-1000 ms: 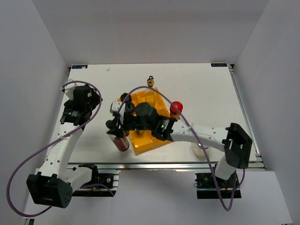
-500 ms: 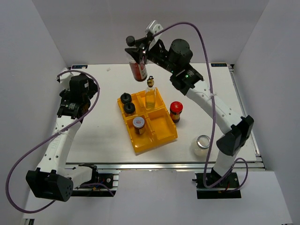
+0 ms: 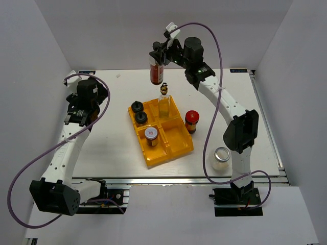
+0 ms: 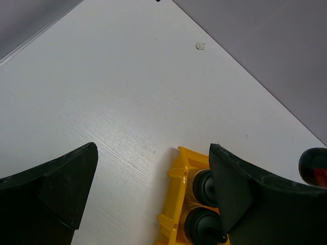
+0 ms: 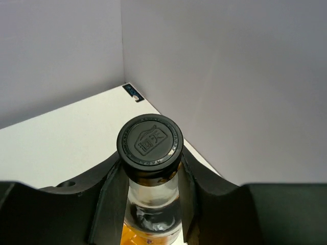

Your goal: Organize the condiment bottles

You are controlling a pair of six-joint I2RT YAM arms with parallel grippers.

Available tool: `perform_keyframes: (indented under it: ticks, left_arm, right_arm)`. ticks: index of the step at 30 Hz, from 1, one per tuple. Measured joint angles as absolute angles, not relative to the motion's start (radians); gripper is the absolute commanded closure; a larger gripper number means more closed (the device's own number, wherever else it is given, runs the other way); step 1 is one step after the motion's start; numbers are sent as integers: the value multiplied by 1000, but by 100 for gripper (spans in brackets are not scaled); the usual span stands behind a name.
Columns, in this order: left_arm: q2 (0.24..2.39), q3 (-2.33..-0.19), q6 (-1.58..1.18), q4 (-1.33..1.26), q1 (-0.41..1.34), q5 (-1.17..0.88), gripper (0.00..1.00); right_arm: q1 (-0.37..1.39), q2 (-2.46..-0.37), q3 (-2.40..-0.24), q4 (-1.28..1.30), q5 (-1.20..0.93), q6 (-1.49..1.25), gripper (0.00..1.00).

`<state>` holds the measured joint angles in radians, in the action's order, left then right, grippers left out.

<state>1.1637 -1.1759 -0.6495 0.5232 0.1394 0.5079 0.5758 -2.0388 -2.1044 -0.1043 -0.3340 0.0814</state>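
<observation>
The right gripper (image 3: 159, 55) is clamped on the neck of the dark black-capped sauce bottle (image 3: 156, 74), hanging it upright high above the table's (image 3: 102, 148) far side, probably to clear the gold-topped bottle (image 3: 164, 103) in the yellow tray (image 3: 176, 145). The left gripper (image 4: 153, 153) hovers spread wide and empty, left of the tray

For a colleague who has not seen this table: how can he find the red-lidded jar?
Find the yellow tray in the middle of the white table. The red-lidded jar stands on the table just outside the tray's right edge, not in a compartment. It alone has a red lid.
</observation>
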Motion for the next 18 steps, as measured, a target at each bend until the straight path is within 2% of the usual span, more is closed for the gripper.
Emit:
perform_keyframes:
  ticks: [7,18]
  left_arm:
    - [1210,-1173,-647,512,139,507,2]
    - [1271,-1168,-647,511,139,500,2]
  right_arm:
    - [542,-2040,-2035,-134,-408,70,100]
    - [505,-2039,-1798,-203,-569,38,100]
